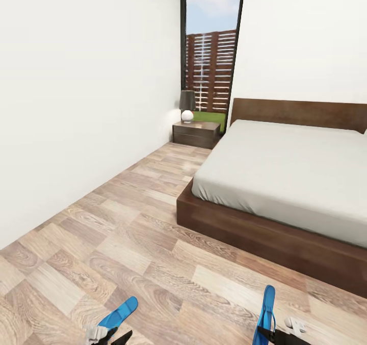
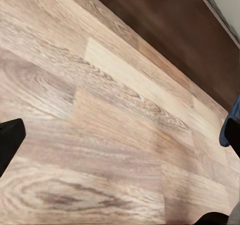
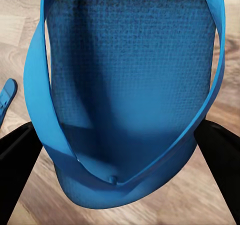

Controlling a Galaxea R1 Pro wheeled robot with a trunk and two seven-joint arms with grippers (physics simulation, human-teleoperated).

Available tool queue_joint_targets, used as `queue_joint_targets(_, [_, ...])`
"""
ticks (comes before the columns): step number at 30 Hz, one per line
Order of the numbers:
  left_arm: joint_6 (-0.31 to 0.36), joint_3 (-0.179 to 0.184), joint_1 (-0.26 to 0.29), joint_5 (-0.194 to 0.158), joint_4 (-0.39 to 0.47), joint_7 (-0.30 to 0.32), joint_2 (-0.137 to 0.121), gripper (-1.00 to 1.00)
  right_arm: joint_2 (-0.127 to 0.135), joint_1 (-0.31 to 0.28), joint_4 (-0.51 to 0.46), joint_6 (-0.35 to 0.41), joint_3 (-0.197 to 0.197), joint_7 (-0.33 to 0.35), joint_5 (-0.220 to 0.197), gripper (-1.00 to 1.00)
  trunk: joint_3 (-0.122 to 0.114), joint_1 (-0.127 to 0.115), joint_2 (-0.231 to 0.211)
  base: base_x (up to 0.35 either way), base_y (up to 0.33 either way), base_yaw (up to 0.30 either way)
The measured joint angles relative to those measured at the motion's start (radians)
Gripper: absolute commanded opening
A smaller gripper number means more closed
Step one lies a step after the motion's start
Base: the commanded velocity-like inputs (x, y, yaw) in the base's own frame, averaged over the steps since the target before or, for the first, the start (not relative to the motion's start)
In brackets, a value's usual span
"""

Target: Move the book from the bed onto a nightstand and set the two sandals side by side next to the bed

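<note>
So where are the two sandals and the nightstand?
Left sandal (image 1: pixel 121 312), head view, on its sole.
Right sandal (image 3: pixel 130 80), right wrist view, on its footbed.
Nightstand (image 1: pixel 196 133), head view, on its front.

Wood-plank floor (image 1: pixel 127 232) w/ bed (image 1: pixel 285 181) & nightstand (image 1: pixel 196 133) standing on it.

Floor lane: a broad strip of wood-plank floor (image 1: pixel 127 217) lay open between the left wall (image 1: pixel 76 105) and the bed (image 1: pixel 285 192), running from near to far.
Right side: the bed's dark frame and mattress blocked the right, from the middle to the far wall.
Far end: the nightstand (image 1: pixel 196 133), carrying a lamp (image 1: pixel 187 105), closed the lane at the window (image 1: pixel 211 69).
Near floor: bare planks lay between the two sandals.
Near left: the left sandal (image 1: pixel 118 314) hung at the left gripper (image 1: pixel 109 337).
Near right: the right sandal (image 1: pixel 266 314) sat between the fingers of the right gripper (image 3: pixel 120 170).
</note>
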State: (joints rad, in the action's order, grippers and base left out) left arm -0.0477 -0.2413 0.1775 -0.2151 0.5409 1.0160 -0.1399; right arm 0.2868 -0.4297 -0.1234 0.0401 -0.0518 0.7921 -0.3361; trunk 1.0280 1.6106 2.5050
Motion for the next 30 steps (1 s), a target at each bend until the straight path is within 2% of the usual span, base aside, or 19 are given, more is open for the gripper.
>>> queue_joint_targets(3, [0.004, -0.017, 0.0, -0.021, 0.018, 0.0, -0.053, 1.0, 0.0, 0.0, -0.001, 0.0, -0.001, 0.001, 0.0, -1.0, 0.0, 0.0, 0.0, 0.0, 0.0, 0.0])
queue_joint_targets(6, [0.017, -0.053, 0.0, -0.078, 0.027, -0.001, -0.107, 1.0, 0.0, 0.0, -0.001, 0.0, 0.0, 0.001, 0.0, -1.0, 0.0, 0.0, 0.0, 0.0, 0.0, 0.0])
queue_joint_targets(9, [0.021, -0.063, 0.0, -0.097, 0.03, -0.002, -0.127, 1.0, 0.0, 0.0, -0.001, 0.0, 0.0, 0.002, 0.0, -1.0, 0.0, 0.0, 0.0, 0.0, 0.0, 0.0])
queue_joint_targets(17, [0.021, -0.066, 0.001, -0.102, 0.032, -0.007, -0.14, 1.0, 0.0, -0.001, -0.001, 0.0, -0.001, 0.004, -0.002, -1.0, 0.0, 0.0, 0.0, 0.0, 0.0, 0.0])
queue_joint_targets(25, [0.02, -0.067, 0.001, -0.101, 0.032, -0.016, -0.164, 1.0, 0.0, 0.0, -0.001, 0.0, 0.0, 0.004, -0.001, -1.0, 0.0, 0.0, 0.0, 0.0, 0.0, 0.0])
queue_joint_targets(27, [0.02, -0.066, 0.001, -0.1, 0.032, -0.038, -0.168, 1.0, 0.0, -0.001, -0.001, 0.0, 0.0, 0.004, -0.002, -1.0, 0.0, 0.0, 0.0, 0.0, 0.0, 0.0])
queue_joint_targets(30, [0.018, -0.066, 0.001, -0.099, 0.033, -0.116, -0.17, 1.0, 0.0, 0.0, -0.001, 0.0, 0.0, 0.004, -0.002, -1.0, 0.0, 0.0, 0.0, 0.0, 0.0, 0.0])
